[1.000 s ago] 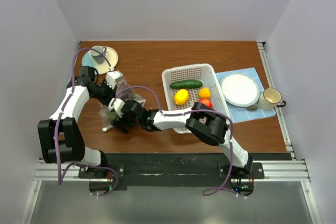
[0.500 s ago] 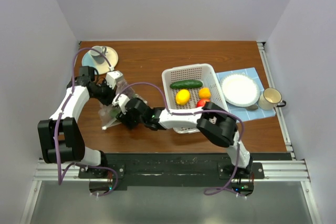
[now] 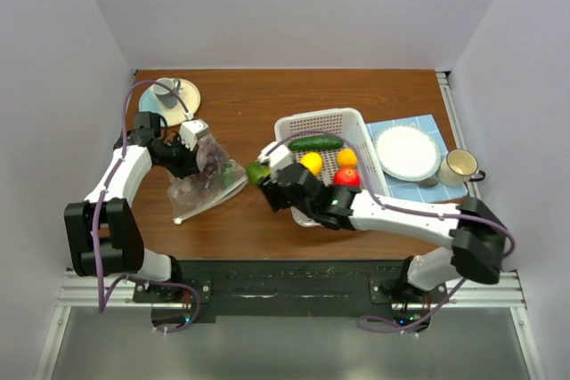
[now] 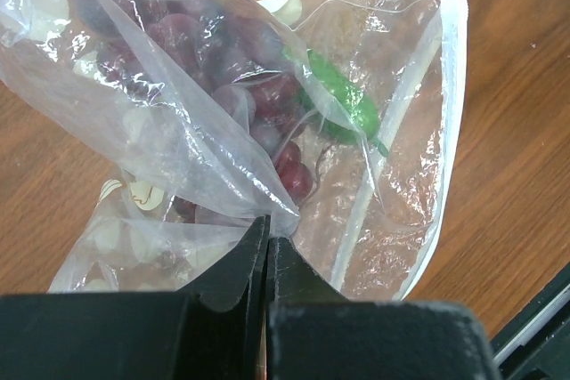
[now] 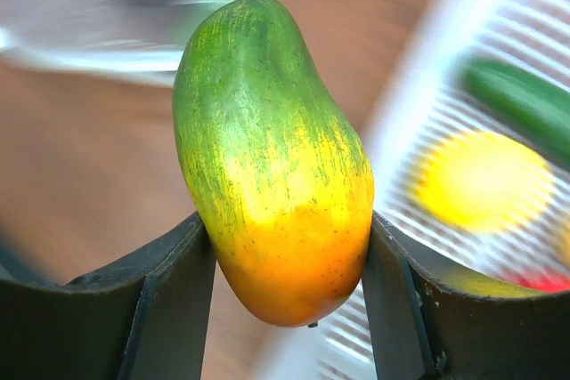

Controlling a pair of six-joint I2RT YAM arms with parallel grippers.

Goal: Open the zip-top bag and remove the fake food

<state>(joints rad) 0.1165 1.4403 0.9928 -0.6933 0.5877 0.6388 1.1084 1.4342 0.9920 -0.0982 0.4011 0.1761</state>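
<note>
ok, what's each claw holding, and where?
Right claw grips the green-yellow fruit across its yellow end. Left claw pinches a fold of the zip-top bag.

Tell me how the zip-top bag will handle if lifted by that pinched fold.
Probably floppy: the zip-top bag is thin creased film, bunched where the left gripper pinches it. It would likely sag around the grapes inside. Glossy film may slip.

Overhead looks down; left wrist closely shares the zip-top bag (image 3: 203,182).
</note>
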